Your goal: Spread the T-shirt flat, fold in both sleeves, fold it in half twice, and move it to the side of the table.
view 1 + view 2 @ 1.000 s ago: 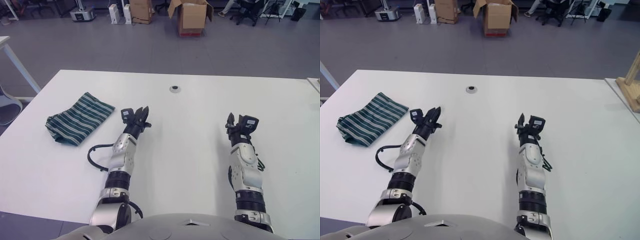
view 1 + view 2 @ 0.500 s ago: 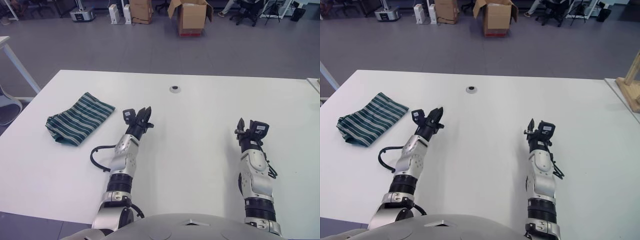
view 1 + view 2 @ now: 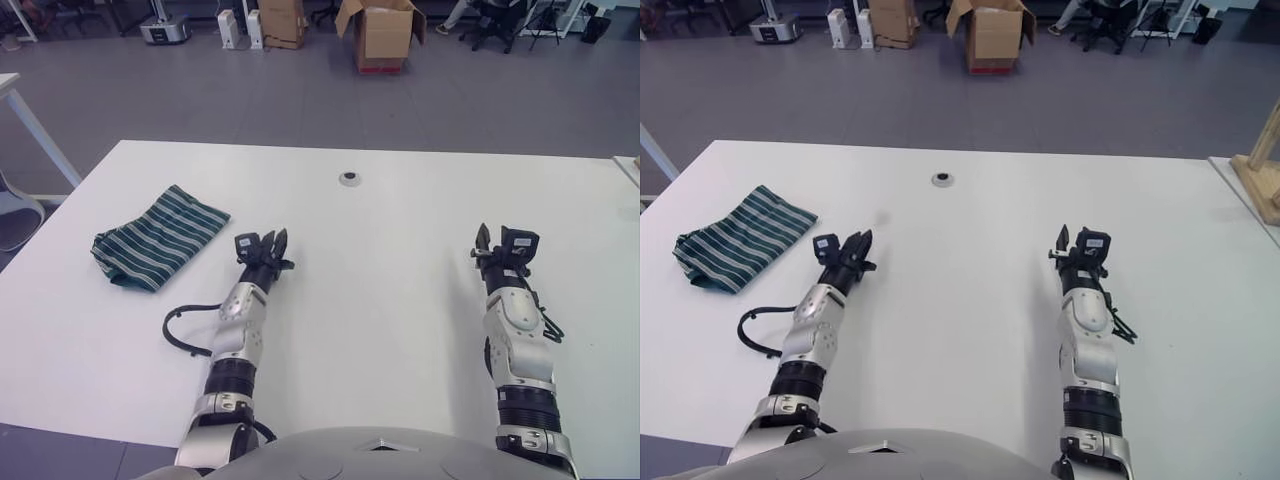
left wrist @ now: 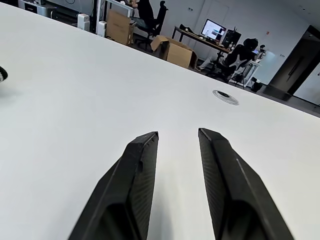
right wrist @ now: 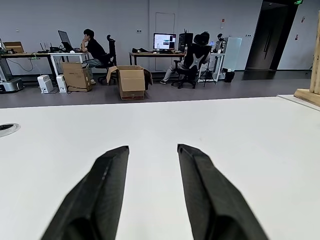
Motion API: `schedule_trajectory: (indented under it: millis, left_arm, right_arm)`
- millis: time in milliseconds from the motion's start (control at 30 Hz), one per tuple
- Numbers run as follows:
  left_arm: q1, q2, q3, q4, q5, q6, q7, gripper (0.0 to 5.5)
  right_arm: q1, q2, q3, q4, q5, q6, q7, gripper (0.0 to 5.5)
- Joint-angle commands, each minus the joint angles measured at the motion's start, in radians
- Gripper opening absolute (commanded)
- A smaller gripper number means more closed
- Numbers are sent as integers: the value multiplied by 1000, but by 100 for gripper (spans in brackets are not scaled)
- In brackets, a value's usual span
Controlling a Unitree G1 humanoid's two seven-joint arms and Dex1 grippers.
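The T-shirt [image 3: 158, 236], green with white stripes, lies folded into a small bundle on the left part of the white table [image 3: 380, 210]. My left gripper [image 3: 273, 237] rests low over the table just right of the bundle, apart from it, fingers [image 4: 141, 150] open with nothing between them. My right gripper [image 3: 484, 236] sits over the right half of the table, far from the cloth. Its fingers [image 5: 115, 156] are open and hold nothing.
A small round grommet [image 3: 349, 179] is set in the table near the far edge. A black cable [image 3: 180, 330] loops beside my left forearm. A wooden object [image 3: 1260, 180] stands at the right, beyond the table. Boxes [image 3: 382, 35] and chairs stand on the floor beyond.
My left gripper drew back toward me and a little left, away from the far edge. My right gripper shifted to the right, then moved forward, toward the far edge. The folded T-shirt stayed put.
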Motion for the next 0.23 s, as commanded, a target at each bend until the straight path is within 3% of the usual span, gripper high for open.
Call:
schedule_trajectory:
  millis: [33, 233]
  left_arm:
    - [-53, 35, -4, 21, 13, 6, -19, 147]
    - [-103, 78, 5, 23, 3, 22, -36, 147]
  right_arm:
    - [11, 46, 15, -10, -10, -9, -37, 182]
    - [-8, 89, 34, 21, -11, -47, -61, 182]
